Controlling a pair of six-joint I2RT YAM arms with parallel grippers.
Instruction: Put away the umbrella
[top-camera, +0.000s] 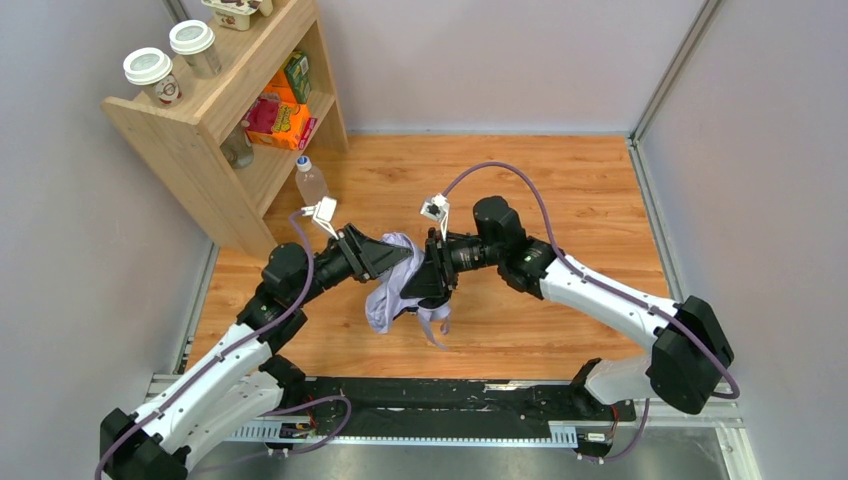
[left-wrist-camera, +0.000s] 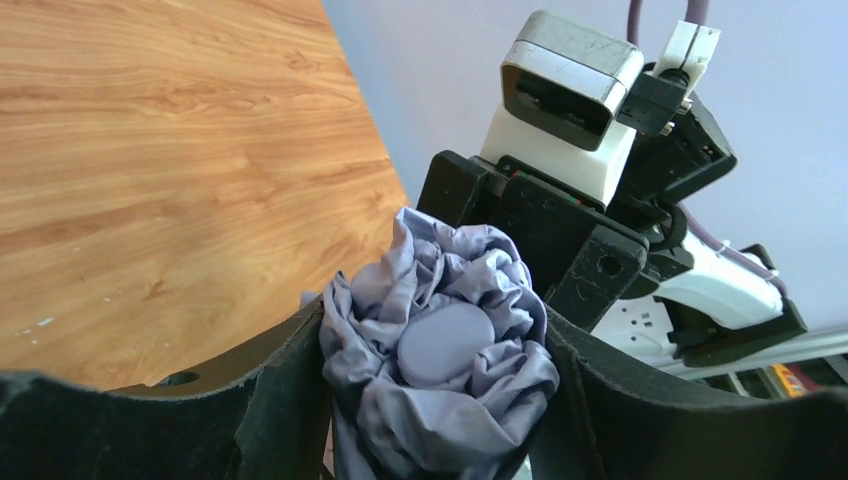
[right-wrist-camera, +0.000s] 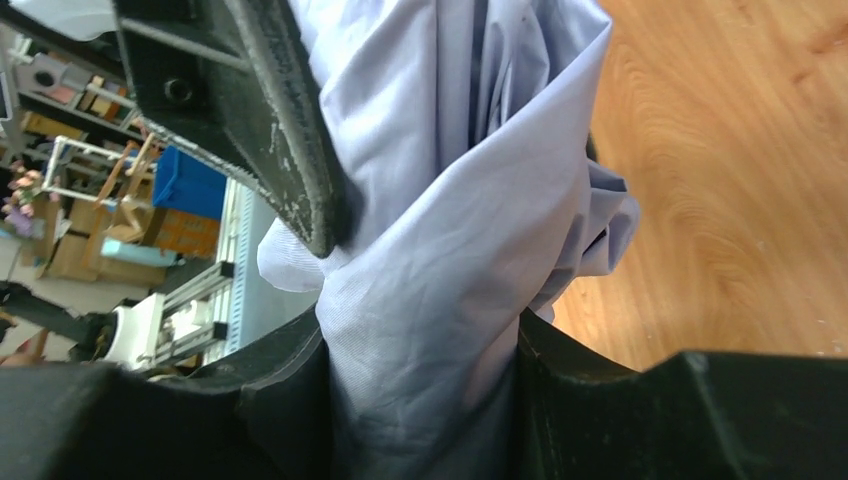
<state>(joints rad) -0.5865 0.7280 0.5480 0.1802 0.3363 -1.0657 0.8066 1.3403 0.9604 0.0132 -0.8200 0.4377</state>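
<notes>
The black left gripper (left-wrist-camera: 435, 400) at 9 o'clock and black right gripper (right-wrist-camera: 420, 400) at 3 o'clock are both clamping the crumpled pale lavender fabric umbrella (top-camera: 390, 300) mid-table, so it is looking gathered but not yet stowed.

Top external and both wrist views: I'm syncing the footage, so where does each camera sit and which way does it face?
Top external: above and behind the arms, looking down at the table; both show, left hand and right hand on the umbrella.
Left wrist: on the left arm, facing along its fingers at bunched fabric; right hand behind.
Right wrist: on the right arm, facing along its fingers at fabric; a left finger upper left.
Shared: both wrist views show the umbrella clamped.
</notes>
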